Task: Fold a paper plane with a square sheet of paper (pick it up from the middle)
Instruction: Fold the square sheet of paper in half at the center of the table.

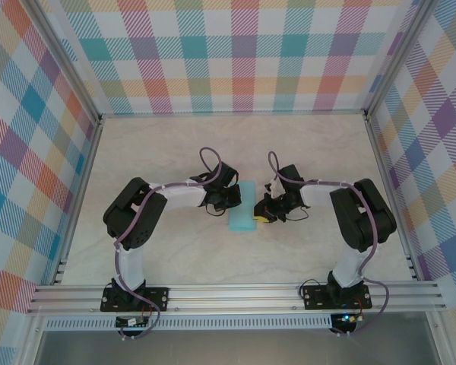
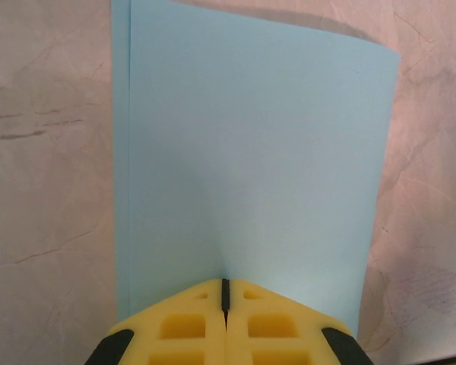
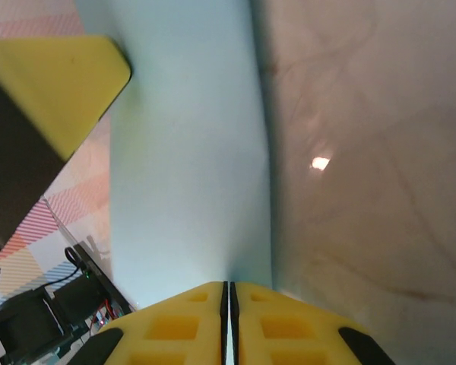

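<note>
The light-blue sheet of paper (image 1: 242,207) is folded in half into a narrow rectangle in the middle of the table. In the left wrist view its two layers (image 2: 251,152) show slightly offset along the left edge. My left gripper (image 2: 226,283) is shut, pinching the near edge, and a faint crease runs from its jaws. My right gripper (image 3: 229,286) is slightly open at the opposite edge of the paper (image 3: 190,167). One yellow finger of the left gripper (image 3: 53,84) shows beyond the sheet. From above, the left gripper (image 1: 228,199) and the right gripper (image 1: 260,213) face each other across the paper.
The pale marbled tabletop (image 1: 175,144) stretches around the paper. Checked walls (image 1: 235,53) close off the back and both sides, and an aluminium rail (image 1: 235,293) with both arm bases runs along the near edge.
</note>
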